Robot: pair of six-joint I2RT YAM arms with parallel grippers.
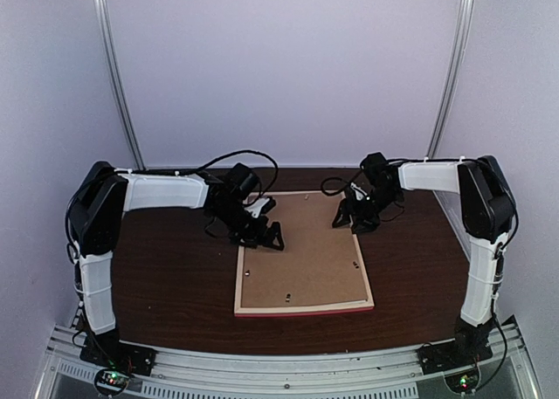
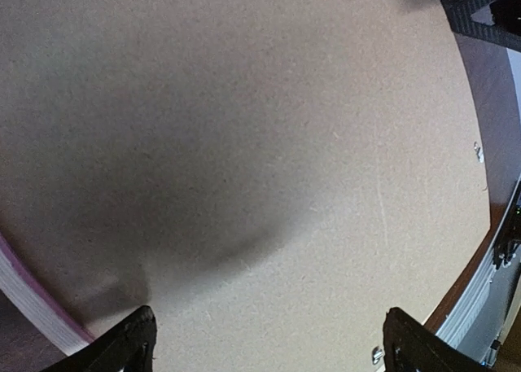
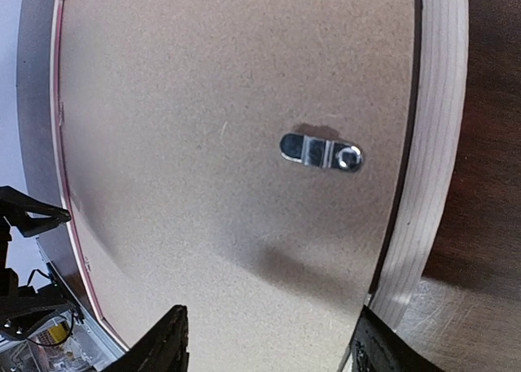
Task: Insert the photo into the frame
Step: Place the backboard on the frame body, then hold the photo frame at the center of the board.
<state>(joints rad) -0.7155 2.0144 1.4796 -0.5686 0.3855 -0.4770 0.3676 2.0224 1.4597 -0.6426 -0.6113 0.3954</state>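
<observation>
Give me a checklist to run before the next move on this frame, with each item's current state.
1. The frame lies flat, back side up, on the table: ok.
2. Backing board sits within the frame's rails: ok.
3. The photo located: cannot tell; no view shows it.
4. Left gripper open and empty over the board: ok.
5. Right gripper open and empty, near the metal clip: ok.
6. Clip latched: cannot tell; it lies wholly on the board, short of the rail.
</observation>
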